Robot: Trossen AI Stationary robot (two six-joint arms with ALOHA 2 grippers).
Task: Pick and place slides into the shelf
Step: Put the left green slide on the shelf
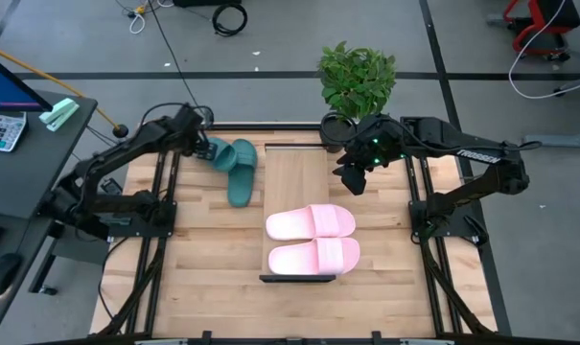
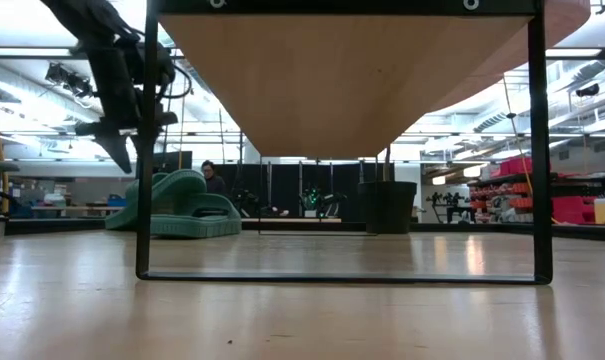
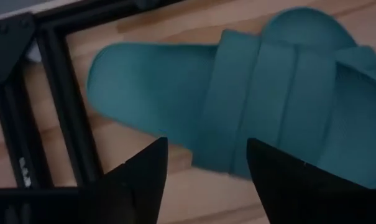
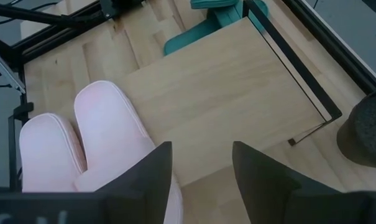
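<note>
Two light pink slides [image 1: 311,222] [image 1: 313,256] lie side by side, soles down, on the near half of the shelf [image 1: 297,172], a light wood board on a dark frame. In the low view I see the board [image 2: 362,80] from below. Two dark teal slides [image 1: 238,168] lie on the tabletop left of the shelf, one partly over the other [image 2: 182,205]. My left gripper [image 1: 201,144] hangs open just above their far end; the wrist view shows its fingers [image 3: 206,180] apart over a teal strap [image 3: 262,93]. My right gripper [image 1: 352,177] is open above the shelf's far right corner [image 4: 203,168].
A potted plant [image 1: 357,81] stands at the table's far edge, right of the shelf's far end; its dark pot [image 4: 368,130] is close to my right gripper. Black frame rails [image 3: 63,106] run along the table's sides. The shelf's far half [image 4: 225,106] is bare wood.
</note>
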